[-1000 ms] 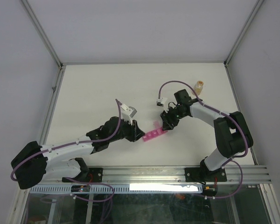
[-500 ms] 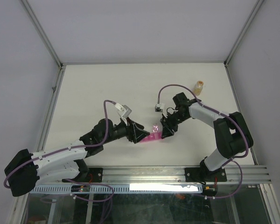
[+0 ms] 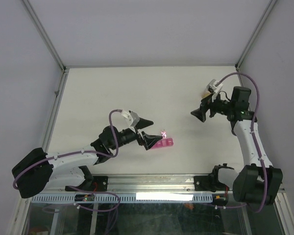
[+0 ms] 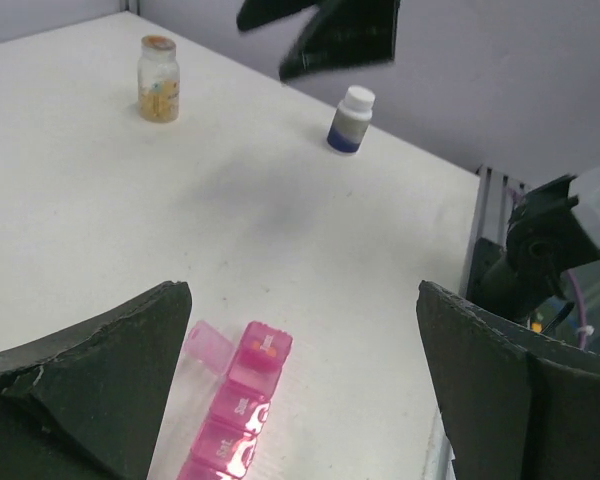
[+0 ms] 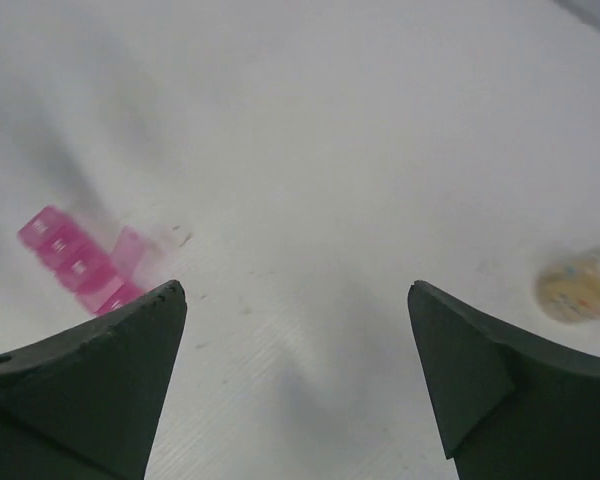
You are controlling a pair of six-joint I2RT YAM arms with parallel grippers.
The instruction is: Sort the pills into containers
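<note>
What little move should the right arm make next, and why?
Probably swing the right gripper over to the amber bottle, likely to fetch pills. Its jaws are open and empty, the bottle stands upright close by, and the pink pill box already has one lid flipped open.
</note>
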